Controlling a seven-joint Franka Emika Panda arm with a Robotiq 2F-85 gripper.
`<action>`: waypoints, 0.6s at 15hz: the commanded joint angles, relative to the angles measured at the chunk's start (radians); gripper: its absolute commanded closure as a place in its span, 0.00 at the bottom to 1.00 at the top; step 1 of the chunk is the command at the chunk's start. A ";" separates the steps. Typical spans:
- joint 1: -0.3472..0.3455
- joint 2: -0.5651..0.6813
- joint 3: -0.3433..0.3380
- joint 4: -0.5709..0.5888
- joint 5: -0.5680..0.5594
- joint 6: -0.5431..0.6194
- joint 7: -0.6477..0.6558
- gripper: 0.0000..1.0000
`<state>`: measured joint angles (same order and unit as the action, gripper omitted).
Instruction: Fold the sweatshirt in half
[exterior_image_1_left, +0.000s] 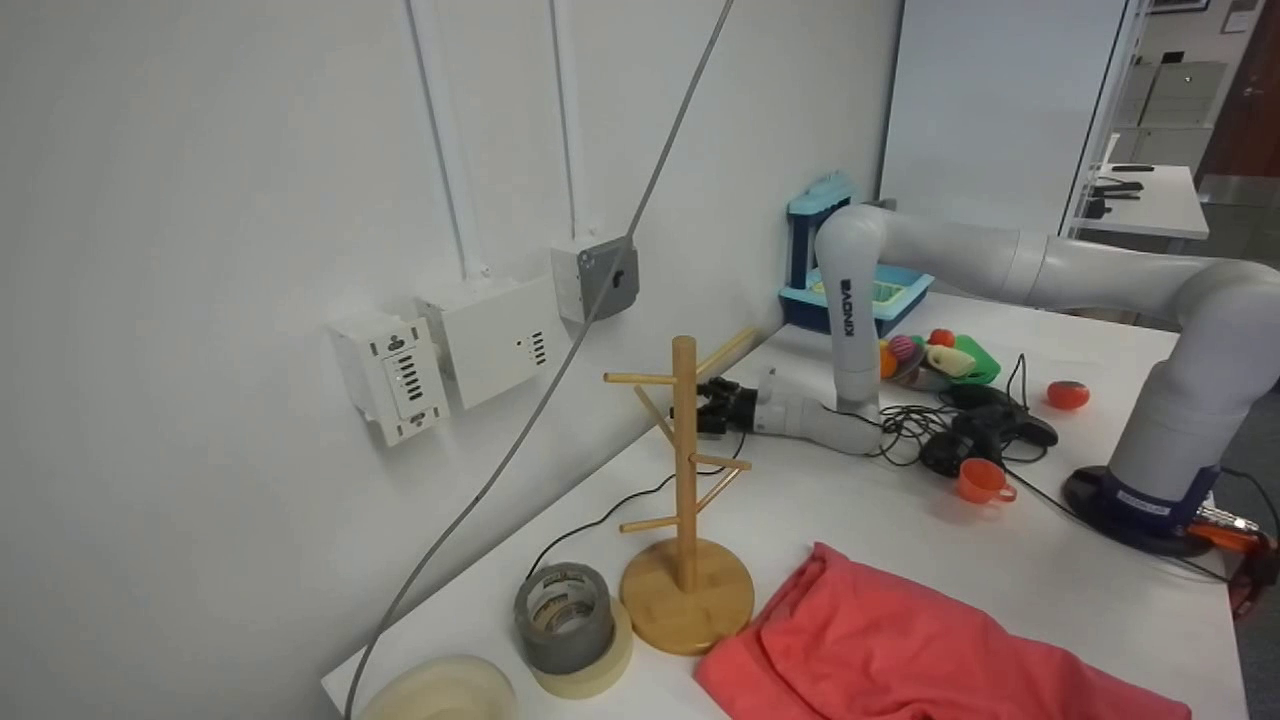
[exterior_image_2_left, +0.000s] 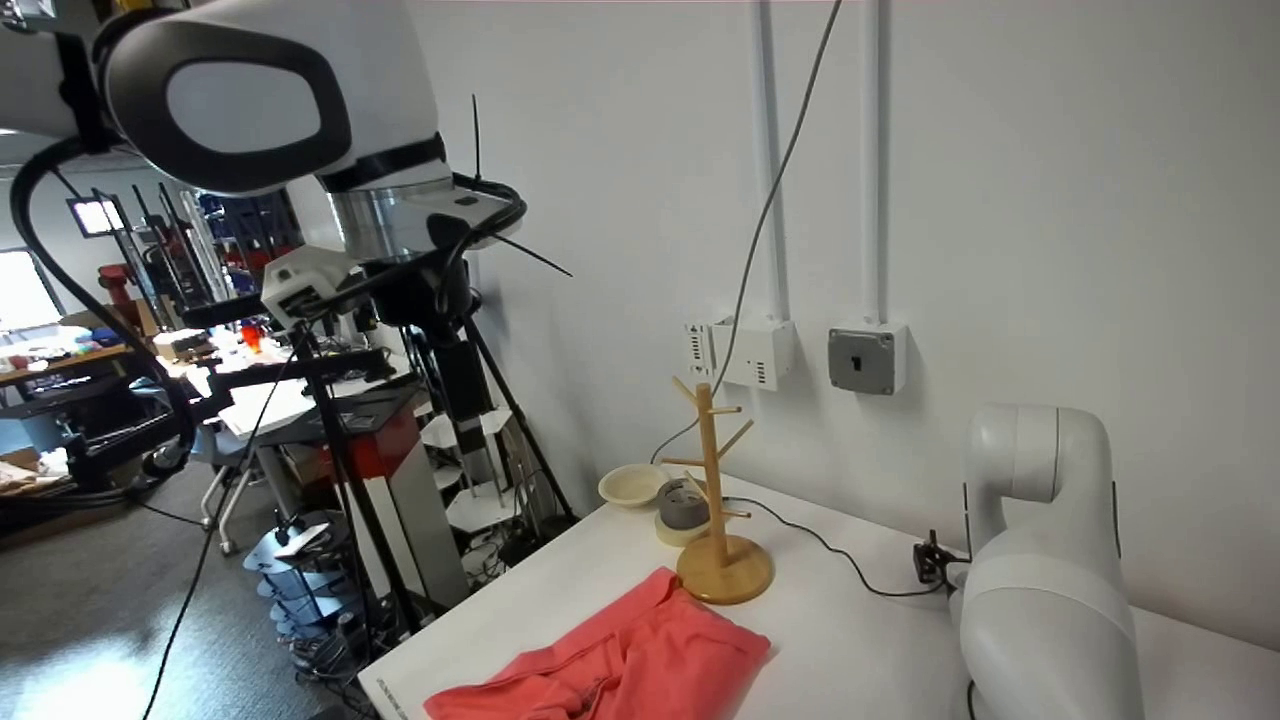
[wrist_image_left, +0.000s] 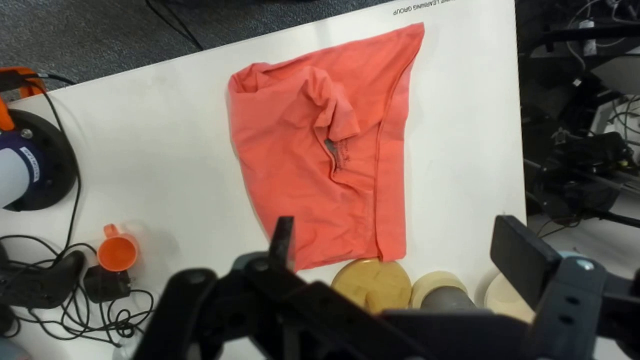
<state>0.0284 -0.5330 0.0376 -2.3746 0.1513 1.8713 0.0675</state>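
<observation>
One gripper (wrist_image_left: 400, 247): spread wide, holding nothing.
Edge band (wrist_image_left: 392, 210): 3 o'clock side of sweatshirt (wrist_image_left: 300, 175); likely best pinch.
Sweatshirt: 11 o'clock from gripper in wrist view; soft, limp, probably light; layers may slide.
Table (wrist_image_left: 465, 150): bearing sweatshirt.

I count two white robot arms: my arm (exterior_image_2_left: 390, 75) and a Kinova arm (exterior_image_1_left: 950, 259). My gripper (wrist_image_left: 397, 243) has two fingers (wrist_image_left: 522, 260). There is one coral-red sweatshirt (wrist_image_left: 295, 165), one wooden mug tree (exterior_image_1_left: 685, 485) with six pegs (exterior_image_1_left: 640, 378), two tape rolls (exterior_image_1_left: 570, 645), one cream bowl (exterior_image_1_left: 440, 688), one orange cup (wrist_image_left: 117, 252), three wall boxes (exterior_image_1_left: 490, 345) and two wall conduits (exterior_image_2_left: 872, 150).
</observation>
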 joint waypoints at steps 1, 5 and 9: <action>0.003 0.003 0.000 -0.011 0.005 0.012 -0.001 0.00; 0.003 0.020 0.014 -0.132 -0.006 0.087 0.002 0.00; 0.012 0.069 0.034 -0.282 -0.007 0.233 0.006 0.00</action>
<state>0.0286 -0.4897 0.0578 -2.5601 0.1489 1.9942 0.0675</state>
